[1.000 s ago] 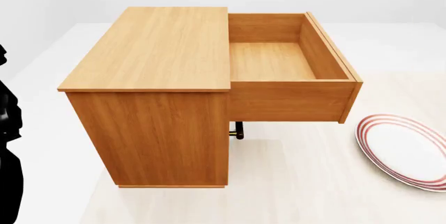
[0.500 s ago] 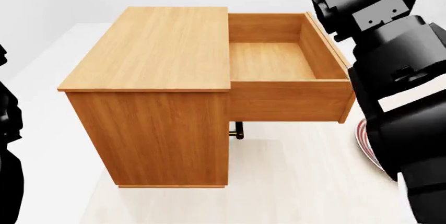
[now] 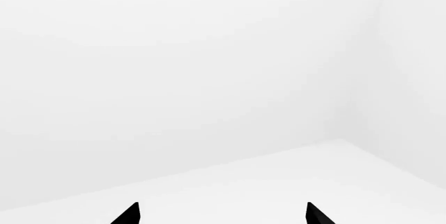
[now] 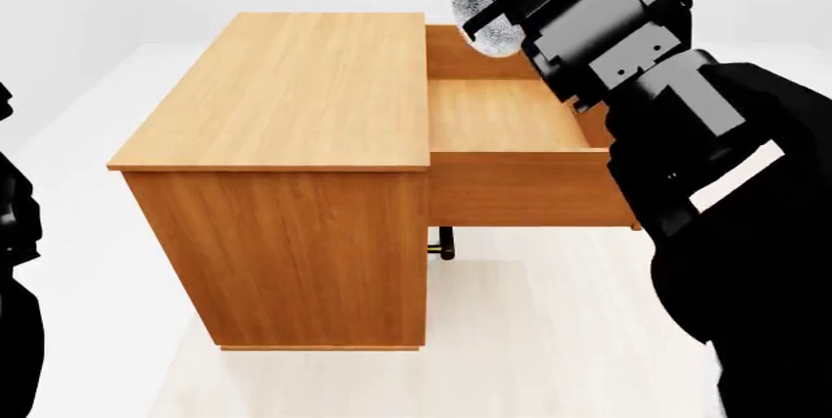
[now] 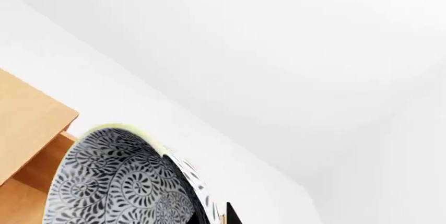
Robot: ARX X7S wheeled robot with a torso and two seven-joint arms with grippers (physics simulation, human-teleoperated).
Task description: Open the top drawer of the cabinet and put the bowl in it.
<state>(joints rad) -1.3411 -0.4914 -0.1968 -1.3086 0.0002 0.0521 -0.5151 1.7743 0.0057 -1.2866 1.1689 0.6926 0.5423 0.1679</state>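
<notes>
The cabinet (image 4: 299,87) stands at centre left with its top drawer (image 4: 501,116) pulled out to the right, showing a bare wooden floor. My right arm reaches over the drawer from the right. The blue-grey patterned bowl (image 4: 476,9) hangs above the drawer's far corner, next to the cabinet top. In the right wrist view the bowl (image 5: 118,182) fills the lower left, and my right gripper (image 5: 209,214) is shut on its rim. My left gripper (image 3: 223,216) is open with nothing between its fingertips, facing blank white.
A dark handle (image 4: 446,243) of a lower drawer shows beneath the open one. My left arm (image 4: 14,243) is a black shape at the left edge of the head view. White floor surrounds the cabinet.
My right arm has swung in from the right with the bowl, moving left and lower over the open drawer. It now hides the right end of the drawer's front and the white plate.
</notes>
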